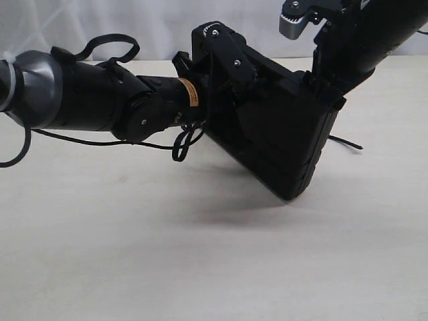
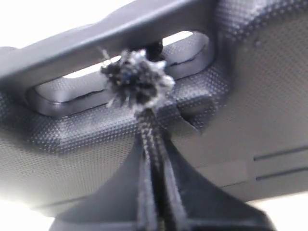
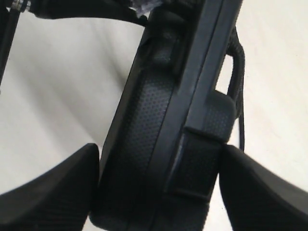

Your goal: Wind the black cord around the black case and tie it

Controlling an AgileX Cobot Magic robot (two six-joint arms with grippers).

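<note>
Grip was fully closed only on the left arm. Your right end effector (image 3: pixel 159 190) stood wide, a finger (image 3: pixel 48 192) pressed to each face of the black case (image 3: pixel 154 110), clamping it at a latch (image 3: pixel 197 163). The case hung tilted over the middle of the tabletop (image 1: pixel 200 267), one corner lowest; you could not tell whether that corner touched the surface. Your left end effector (image 2: pixel 155 149) was pinched narrow on the black cord (image 2: pixel 147 120) just below its frayed tip (image 2: pixel 137 79), which sat right against the case's handle cut-out (image 2: pixel 57 96). Beyond the case, toward the tabletop's right edge, a thin black strand (image 1: pixel 344 142) lay flat.
</note>
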